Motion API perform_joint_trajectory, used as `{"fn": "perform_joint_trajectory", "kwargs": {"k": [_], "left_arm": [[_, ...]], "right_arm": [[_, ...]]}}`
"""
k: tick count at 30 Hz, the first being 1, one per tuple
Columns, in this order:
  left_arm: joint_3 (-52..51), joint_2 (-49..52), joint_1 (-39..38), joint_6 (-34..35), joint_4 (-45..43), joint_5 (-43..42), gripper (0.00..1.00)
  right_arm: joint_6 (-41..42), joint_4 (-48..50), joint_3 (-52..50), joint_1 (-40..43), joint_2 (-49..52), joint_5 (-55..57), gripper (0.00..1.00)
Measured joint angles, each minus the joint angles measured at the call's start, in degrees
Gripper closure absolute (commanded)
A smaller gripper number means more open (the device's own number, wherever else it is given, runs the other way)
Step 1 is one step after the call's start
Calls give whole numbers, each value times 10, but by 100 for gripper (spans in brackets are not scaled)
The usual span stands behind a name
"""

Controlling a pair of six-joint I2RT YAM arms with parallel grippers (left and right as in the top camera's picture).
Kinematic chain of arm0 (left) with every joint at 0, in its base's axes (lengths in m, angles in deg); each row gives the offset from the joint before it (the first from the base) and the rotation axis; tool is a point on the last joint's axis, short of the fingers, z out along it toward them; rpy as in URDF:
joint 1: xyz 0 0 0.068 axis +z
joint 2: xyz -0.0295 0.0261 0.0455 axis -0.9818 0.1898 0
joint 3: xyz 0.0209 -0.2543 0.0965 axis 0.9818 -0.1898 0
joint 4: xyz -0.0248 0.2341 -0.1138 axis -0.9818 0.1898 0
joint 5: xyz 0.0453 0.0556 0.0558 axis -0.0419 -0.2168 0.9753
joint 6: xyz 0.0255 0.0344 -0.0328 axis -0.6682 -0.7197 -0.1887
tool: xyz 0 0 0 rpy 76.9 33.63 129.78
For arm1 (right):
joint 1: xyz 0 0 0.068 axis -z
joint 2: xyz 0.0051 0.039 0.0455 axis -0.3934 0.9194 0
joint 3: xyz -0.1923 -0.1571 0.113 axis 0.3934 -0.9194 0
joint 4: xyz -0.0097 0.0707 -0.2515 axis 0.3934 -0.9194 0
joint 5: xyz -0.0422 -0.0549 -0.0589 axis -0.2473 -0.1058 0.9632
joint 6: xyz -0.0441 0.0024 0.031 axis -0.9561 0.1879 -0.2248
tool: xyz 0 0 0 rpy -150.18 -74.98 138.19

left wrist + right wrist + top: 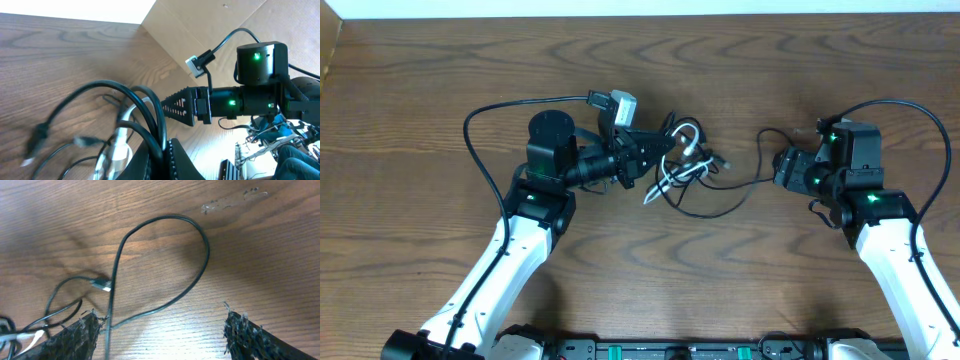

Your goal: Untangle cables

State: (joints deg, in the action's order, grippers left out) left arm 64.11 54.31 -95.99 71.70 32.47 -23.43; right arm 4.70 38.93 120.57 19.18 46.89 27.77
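While the left fingers (181, 167) are pressed together, apparently pinching the knot of black and white cables (680, 165) near the middle of the desk (420, 80), the right fingers (75, 340) stand spread beside one black loop (207, 250) trailing toward them. Pulling now could cinch the crossed strands tighter, or the thin cords could slip from the pinch.

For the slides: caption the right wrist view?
Right fingers open above a black cable looping across the wooden table.
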Motion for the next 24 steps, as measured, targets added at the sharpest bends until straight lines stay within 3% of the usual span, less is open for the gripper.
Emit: {"fn": "perform_joint_trajectory", "kwargs": {"k": [2, 9, 17, 24], "left_arm": [[0, 0, 0, 0, 0, 0, 92], [0, 0, 0, 0, 0, 0, 92], [0, 0, 0, 2, 0, 0, 92], [0, 0, 0, 10, 2, -9, 92]], "right_arm": [[7, 0, 0, 0, 0, 4, 17], [-31, 26, 0, 0, 0, -40, 16], [-241, 37, 0, 0, 0, -274, 17], [-527, -41, 0, -71, 0, -411, 18]]}}
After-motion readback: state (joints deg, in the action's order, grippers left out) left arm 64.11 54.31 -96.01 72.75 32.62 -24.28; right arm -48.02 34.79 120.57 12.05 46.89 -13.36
